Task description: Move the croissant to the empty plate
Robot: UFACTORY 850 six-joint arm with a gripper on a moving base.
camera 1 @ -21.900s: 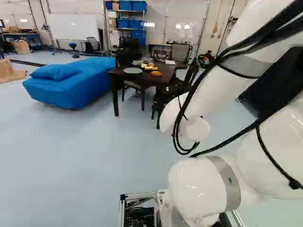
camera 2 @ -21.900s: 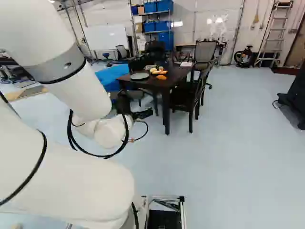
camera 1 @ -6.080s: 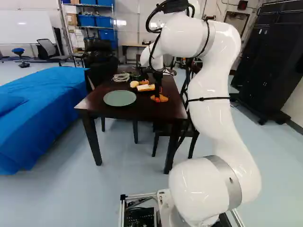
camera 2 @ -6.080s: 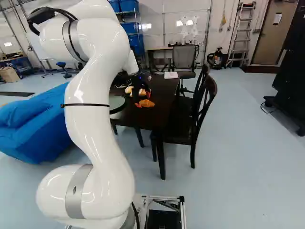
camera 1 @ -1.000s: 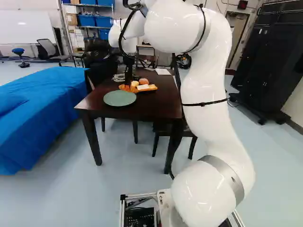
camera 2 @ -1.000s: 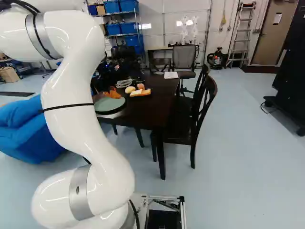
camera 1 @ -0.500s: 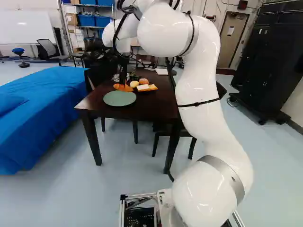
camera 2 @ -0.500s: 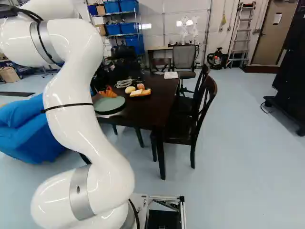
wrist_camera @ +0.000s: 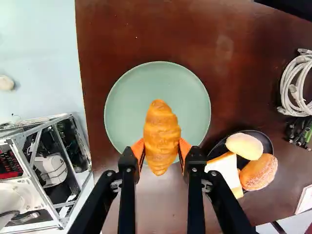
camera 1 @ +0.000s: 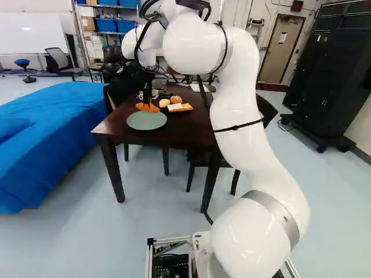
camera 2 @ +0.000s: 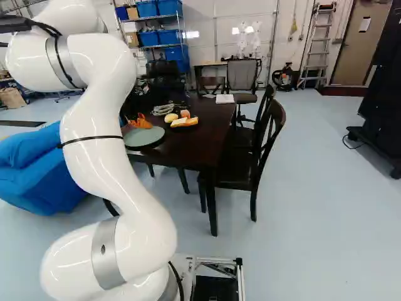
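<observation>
Pinching the croissant (wrist_camera: 162,129) between both fingers, my gripper (wrist_camera: 162,149) leaves its ends free, presumably for a level set-down. It hangs near the plate (wrist_camera: 122,105) rim, so I'd centre it before lowering.

Site type: robotics lab or workshop. Indicators, clock positions from the base: whiteboard (camera 1: 26,32) at 11 o'clock; shelving (camera 2: 139,20) with blue bins (camera 1: 106,25) between 11 and 12; ladder (camera 2: 314,40) at 1; black wheeled cabinet (camera 1: 324,81) between 1 and 2.
</observation>
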